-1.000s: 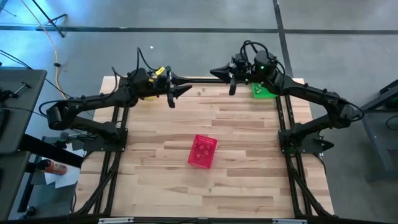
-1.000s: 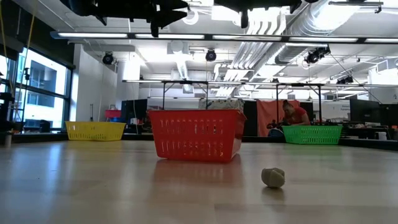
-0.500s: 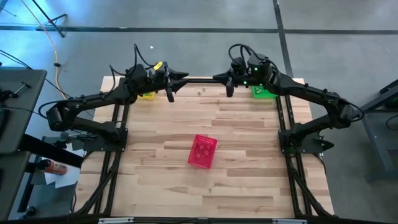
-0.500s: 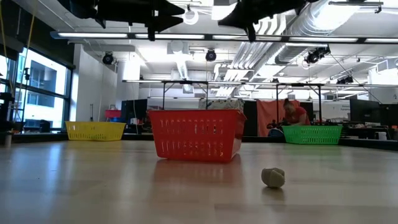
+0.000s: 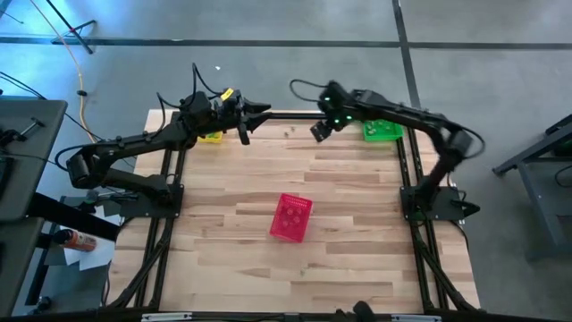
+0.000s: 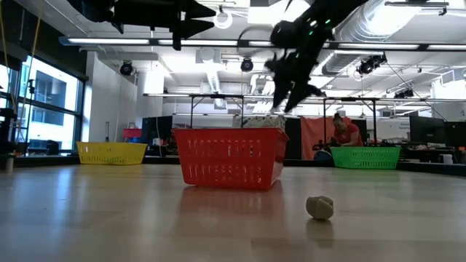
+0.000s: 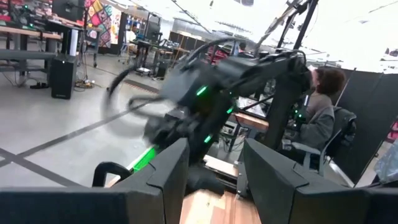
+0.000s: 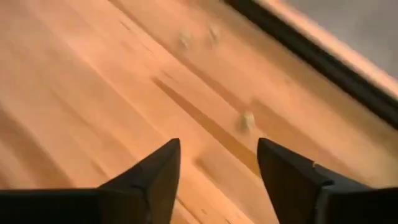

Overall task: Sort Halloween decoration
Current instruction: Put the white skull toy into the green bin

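Pale and small, one trinket [image 6: 319, 207] lay nearest the low camera, its shape hard to make out. Beyond it stood the red basket [image 5: 291, 217] mid-table. My right gripper [image 5: 318, 131] hung spread and empty over the far edge, above three blurred trinkets [image 8: 247, 121]. My left gripper [image 5: 248, 122] waited there too, parted, holding nothing.

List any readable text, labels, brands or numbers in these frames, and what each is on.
None can be read. The red basket, yellow basket and green basket show no lettering. The colourful panels in the left wrist view are too blurred to read.
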Controlling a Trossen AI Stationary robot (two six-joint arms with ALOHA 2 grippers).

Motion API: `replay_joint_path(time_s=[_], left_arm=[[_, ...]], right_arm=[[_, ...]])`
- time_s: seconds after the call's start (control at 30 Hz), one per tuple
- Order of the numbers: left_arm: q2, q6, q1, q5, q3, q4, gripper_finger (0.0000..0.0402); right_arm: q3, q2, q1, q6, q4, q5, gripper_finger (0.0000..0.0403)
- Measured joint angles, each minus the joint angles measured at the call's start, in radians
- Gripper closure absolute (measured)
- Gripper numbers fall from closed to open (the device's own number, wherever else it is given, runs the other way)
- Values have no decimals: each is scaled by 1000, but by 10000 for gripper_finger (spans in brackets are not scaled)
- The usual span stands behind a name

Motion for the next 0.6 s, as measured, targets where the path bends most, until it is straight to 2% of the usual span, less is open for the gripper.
replay_joint_path(time_s=[0.17,0.27,0.47,0.6], left_arm=[[0,-3,-2,0,0,0,257],[0,-27,-3,6,0,0,257],[0,-36,-3,36,0,0,257],[0,-53,-3,37,0,0,257]], right_arm=[[138,201,-21,37,-112,16,180],[211,295,-36,-5,-156,16,180],[297,418,-51,-23,-192,20,179],[306,454,-50,-4,-193,20,179]])
